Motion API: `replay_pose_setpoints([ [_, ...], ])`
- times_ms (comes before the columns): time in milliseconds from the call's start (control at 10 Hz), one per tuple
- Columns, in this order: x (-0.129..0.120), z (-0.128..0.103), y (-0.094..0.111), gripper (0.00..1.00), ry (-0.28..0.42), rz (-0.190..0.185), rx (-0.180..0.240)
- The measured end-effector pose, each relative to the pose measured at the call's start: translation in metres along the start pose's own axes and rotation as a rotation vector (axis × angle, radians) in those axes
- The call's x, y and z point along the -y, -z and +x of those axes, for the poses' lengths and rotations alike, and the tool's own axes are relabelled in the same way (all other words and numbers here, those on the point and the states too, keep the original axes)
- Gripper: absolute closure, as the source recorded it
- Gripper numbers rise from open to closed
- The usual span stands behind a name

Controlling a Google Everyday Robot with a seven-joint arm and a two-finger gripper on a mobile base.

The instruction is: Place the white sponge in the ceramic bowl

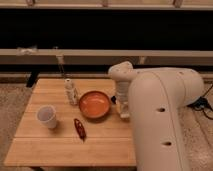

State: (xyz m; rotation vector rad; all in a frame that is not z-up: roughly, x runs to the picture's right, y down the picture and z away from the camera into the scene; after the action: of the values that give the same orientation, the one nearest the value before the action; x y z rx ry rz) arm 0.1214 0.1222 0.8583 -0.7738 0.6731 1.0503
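The ceramic bowl (95, 105), glossy orange-red inside with a dark rim, sits near the middle of the wooden table (60, 150). It looks empty. My gripper (123, 108) hangs just right of the bowl's rim, low over the table, under the big white arm (160, 115). The arm hides much of it. The white sponge does not show on its own; a pale patch at the gripper could be it, but I cannot tell.
A white cup (46, 116) stands at the table's left. A small white patterned bottle (71, 91) stands left of the bowl. A thin shelf support (61, 66) stands behind it. A dark red object (79, 128) lies in front of the bowl.
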Motion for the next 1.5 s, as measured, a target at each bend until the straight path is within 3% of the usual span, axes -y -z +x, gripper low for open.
replay_pose_setpoints([
  [300, -0.016, 0.017, 0.032, 1.0, 0.034, -0.073, 0.057],
  [400, -0.032, 0.02, 0.041, 1.0, 0.074, -0.088, 0.075],
  [800, -0.102, 0.005, 0.056, 1.0, 0.312, -0.104, 0.131],
  [1000, -0.116, -0.007, 0.061, 0.96, 0.379, -0.104, 0.154],
  [1500, -0.131, -0.05, 0.064, 0.44, 0.426, -0.109, 0.22],
])
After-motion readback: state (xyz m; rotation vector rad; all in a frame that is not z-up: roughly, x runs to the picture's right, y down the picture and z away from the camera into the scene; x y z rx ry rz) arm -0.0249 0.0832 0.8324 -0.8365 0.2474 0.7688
